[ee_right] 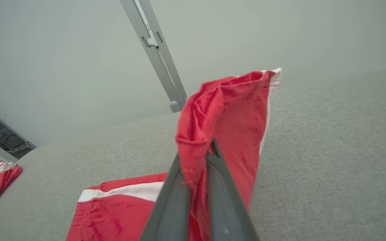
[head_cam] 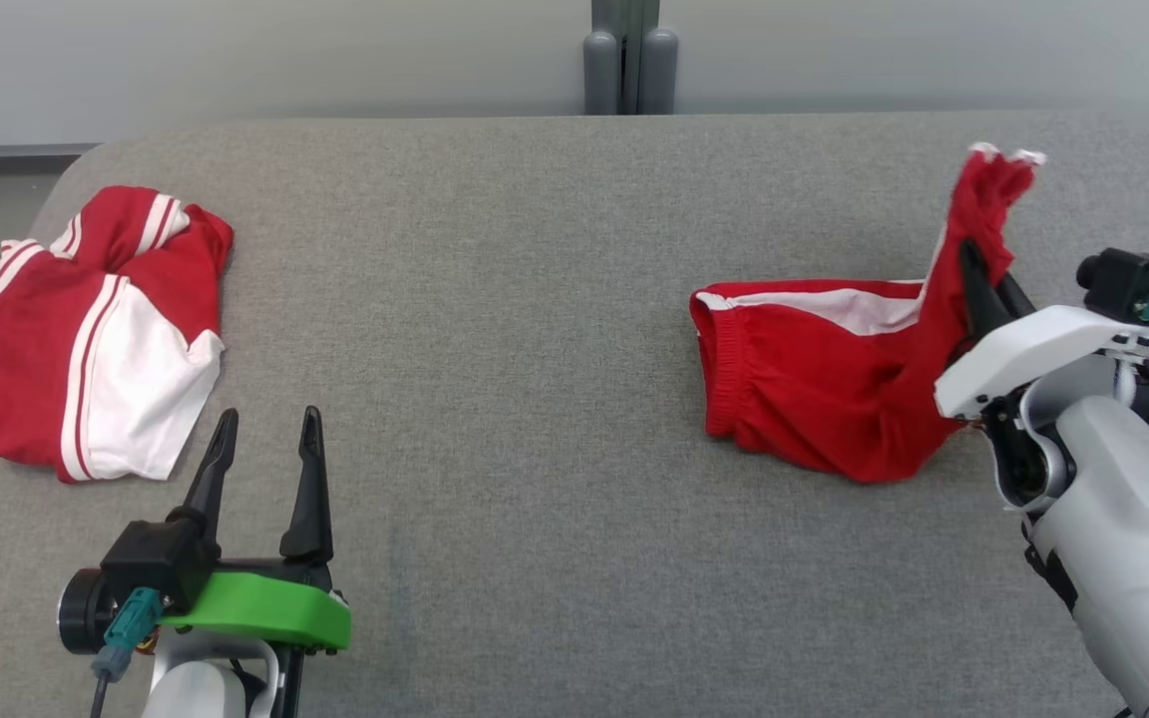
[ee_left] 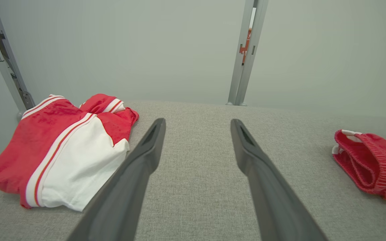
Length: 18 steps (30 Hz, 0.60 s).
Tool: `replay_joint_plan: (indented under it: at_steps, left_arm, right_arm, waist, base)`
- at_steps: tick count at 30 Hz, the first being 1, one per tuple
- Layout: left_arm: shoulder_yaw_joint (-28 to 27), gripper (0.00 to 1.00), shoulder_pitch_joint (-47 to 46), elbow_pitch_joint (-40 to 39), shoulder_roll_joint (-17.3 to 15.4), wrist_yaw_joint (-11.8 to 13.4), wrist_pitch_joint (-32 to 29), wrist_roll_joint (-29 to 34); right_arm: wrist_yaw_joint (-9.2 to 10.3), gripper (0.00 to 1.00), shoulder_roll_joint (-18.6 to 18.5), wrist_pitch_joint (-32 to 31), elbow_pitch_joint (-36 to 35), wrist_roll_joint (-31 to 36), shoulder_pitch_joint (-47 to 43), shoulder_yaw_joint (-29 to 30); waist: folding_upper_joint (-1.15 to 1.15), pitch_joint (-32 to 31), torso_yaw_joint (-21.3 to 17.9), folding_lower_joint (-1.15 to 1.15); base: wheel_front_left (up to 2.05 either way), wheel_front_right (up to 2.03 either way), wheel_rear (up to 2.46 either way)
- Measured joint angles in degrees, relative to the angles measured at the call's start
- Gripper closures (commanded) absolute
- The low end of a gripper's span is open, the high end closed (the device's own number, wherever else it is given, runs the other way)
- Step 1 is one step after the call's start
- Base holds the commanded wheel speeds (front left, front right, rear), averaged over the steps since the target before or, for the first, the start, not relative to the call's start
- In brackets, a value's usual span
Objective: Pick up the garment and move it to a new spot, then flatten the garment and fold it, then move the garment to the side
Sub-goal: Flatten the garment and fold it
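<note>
The grey table (head_cam: 535,319) is my whole work area. The red shorts (head_cam: 814,389) I am after lie toward its right side, with most of the cloth on the surface and one leg pulled up off it. A second red-and-white garment (head_cam: 86,339) sits crumpled at the far left, well apart, and I judge it no part of this fold. My right fingers (head_cam: 974,291) are clamped together on the raised leg near its hem. My left fingers (head_cam: 311,489) stand wide apart over bare table, holding nothing. To do the fold well, I would keep the waistband (ee_left: 380,157) on the surface and lay the raised leg end over toward it. I would go slowly, since a single pinch on thin cloth could slip. The head view gives me the full layout and how much cloth rests on the table. The right wrist view shows what the cloth hides there: the fold caught between the fingers. The left wrist view gives me the gathered waistband end-on.
</note>
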<state>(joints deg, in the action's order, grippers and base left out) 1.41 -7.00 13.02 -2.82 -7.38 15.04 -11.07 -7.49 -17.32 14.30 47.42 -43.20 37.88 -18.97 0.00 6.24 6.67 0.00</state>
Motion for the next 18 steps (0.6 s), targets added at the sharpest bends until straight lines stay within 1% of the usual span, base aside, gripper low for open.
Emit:
replay_joint_plan:
  at_steps: [5, 9, 13, 16, 17, 18]
  left_arm:
    - [0.5, 0.00, 0.5, -0.1, 0.0, 0.0, 0.0, -0.3]
    - [0.6, 0.00, 0.6, -0.3, 0.0, 0.0, 0.0, -0.3]
    - [1.0, 0.00, 1.0, -0.3, 0.0, 0.0, 0.0, -0.4]
    - [1.2, 0.00, 1.1, -0.2, 0.0, 0.0, 0.0, -0.5]
    - [1.3, 0.00, 1.1, -0.2, 0.0, 0.0, 0.0, -0.5]
    - [1.4, 0.00, 1.1, -0.1, 0.0, 0.0, 0.0, -0.5]
  right_arm:
    - [0.00, 1.00, 1.1, -1.6, -5.7, 1.1, -0.4, -5.1]
    - [0.00, 1.00, 1.9, -3.3, -9.0, 2.1, -3.1, -9.2]
    - [0.00, 1.00, 2.3, -4.5, -11.0, 3.2, -7.3, -12.5]
    - [0.00, 1.00, 2.7, -4.6, -11.2, 4.1, -9.6, -13.7]
    - [0.00, 0.81, 3.0, -4.6, -11.2, 4.1, -10.0, -13.7]
    - [0.00, 0.41, 3.2, -4.3, -11.2, 4.2, -10.4, -14.0]
  waist:
    - [0.00, -0.4, 0.9, 0.00]
    - [0.00, -0.3, 1.8, 0.00]
    - [0.00, -0.1, 2.8, 0.00]
    - [0.00, 0.3, 3.2, 0.00]
    - [0.00, 0.4, 3.2, 0.00]
    - [0.00, 0.4, 3.3, 0.00]
  base:
    - [0.00, 0.00, 0.00]
    - [0.00, 0.00, 0.00]
    - [0.00, 0.00, 0.00]
    - [0.00, 0.00, 0.00]
    - [0.00, 0.00, 0.00]
    - [0.00, 0.00, 0.00]
